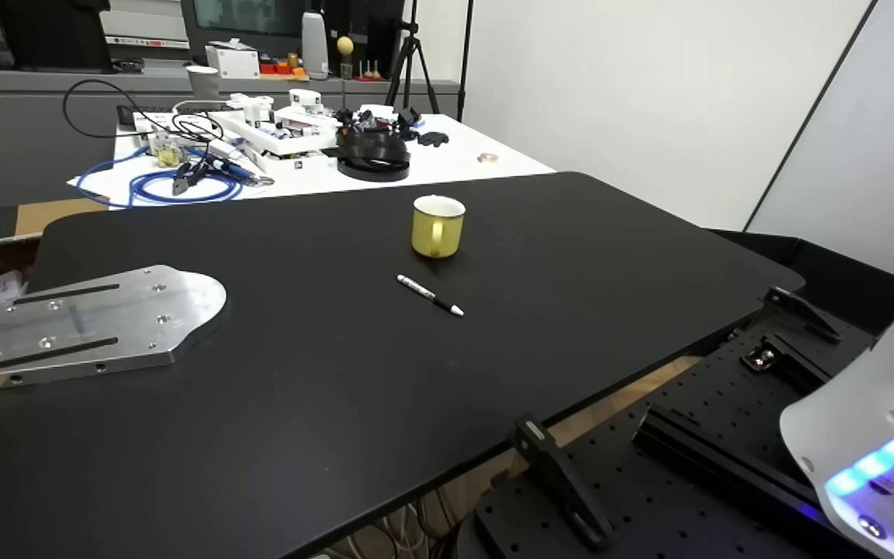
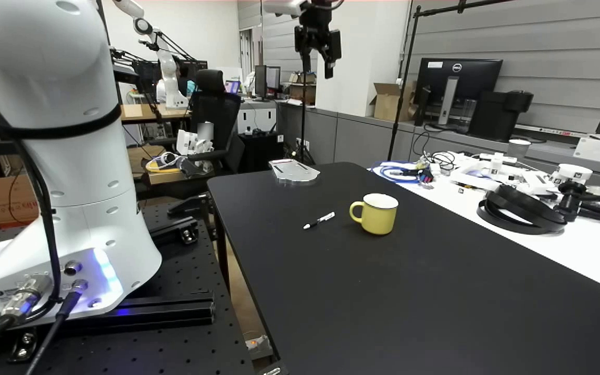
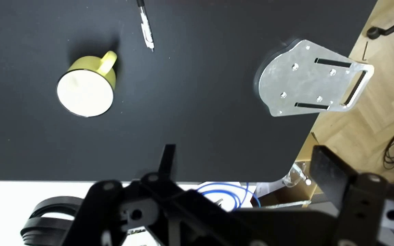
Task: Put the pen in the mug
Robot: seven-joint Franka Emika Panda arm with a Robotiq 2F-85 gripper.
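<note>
Holding its jaws high above the table (image 2: 435, 312), the arm (image 2: 81, 166) points them downward, wide apart.

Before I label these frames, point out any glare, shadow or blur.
Wrist view: the mug is washed out inside and casts a soft shadow; the gripper looks out of focus. Both exterior views: the blue light strip glares.

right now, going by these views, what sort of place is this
Most likely a robotics lab: a white robot arm stands at a black perforated board, another robot arm shows in the background, and a slotted metal plate lies on the black table, jutting past its edge.
</note>
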